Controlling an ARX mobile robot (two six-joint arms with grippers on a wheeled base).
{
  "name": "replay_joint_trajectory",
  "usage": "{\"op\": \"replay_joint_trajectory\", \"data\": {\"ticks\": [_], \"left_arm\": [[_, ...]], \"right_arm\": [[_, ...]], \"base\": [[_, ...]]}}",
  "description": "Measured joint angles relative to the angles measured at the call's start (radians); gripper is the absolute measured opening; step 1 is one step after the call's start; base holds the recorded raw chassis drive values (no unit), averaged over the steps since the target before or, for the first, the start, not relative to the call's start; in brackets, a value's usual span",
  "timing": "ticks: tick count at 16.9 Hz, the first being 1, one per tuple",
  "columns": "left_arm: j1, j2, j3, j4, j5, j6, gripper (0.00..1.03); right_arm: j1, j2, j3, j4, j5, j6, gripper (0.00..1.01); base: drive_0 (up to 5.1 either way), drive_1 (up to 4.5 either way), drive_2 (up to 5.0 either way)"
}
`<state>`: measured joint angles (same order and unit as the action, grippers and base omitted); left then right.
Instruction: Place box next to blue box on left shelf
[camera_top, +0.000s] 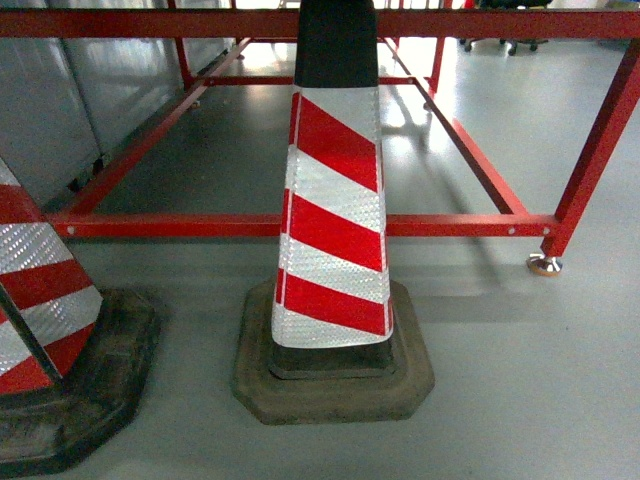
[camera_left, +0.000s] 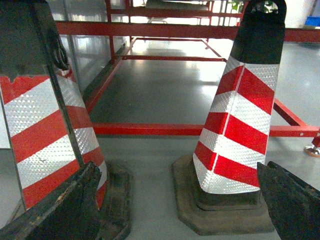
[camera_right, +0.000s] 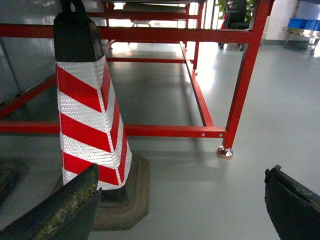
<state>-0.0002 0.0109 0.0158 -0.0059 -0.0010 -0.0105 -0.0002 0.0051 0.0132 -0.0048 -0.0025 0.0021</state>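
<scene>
On grey floor (camera_top: 520, 400), striped cones (camera_top: 333, 210), red frame (camera_top: 300, 225)

The centre cone (camera_top: 335, 215) stands just before the red frame's (camera_top: 300, 225) low front rail, blocking the middle. Left of this cone a second cone (camera_top: 45, 330) stands, with a narrow floor gap between them. Right of the cone, bare grey floor (camera_top: 520, 380) lies open up to the frame's corner post (camera_right: 242, 80).

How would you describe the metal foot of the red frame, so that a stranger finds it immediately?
Start at the red frame behind the striped cone. Follow its low front bar to the right corner post. The foot sits under that post on the grey floor; it is the only small, round, shiny silver part, while everything above it is painted red.
</scene>
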Motion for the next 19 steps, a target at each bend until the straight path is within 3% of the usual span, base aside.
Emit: {"op": "replay_joint_trajectory", "data": {"ticks": [19], "left_arm": [[0.0,0.0,0.0,0.0,0.0,0.0,0.98]], "right_arm": [[0.0,0.0,0.0,-0.001,0.002,0.0,0.98]], "base": [[0.0,0.0,0.0]]}}
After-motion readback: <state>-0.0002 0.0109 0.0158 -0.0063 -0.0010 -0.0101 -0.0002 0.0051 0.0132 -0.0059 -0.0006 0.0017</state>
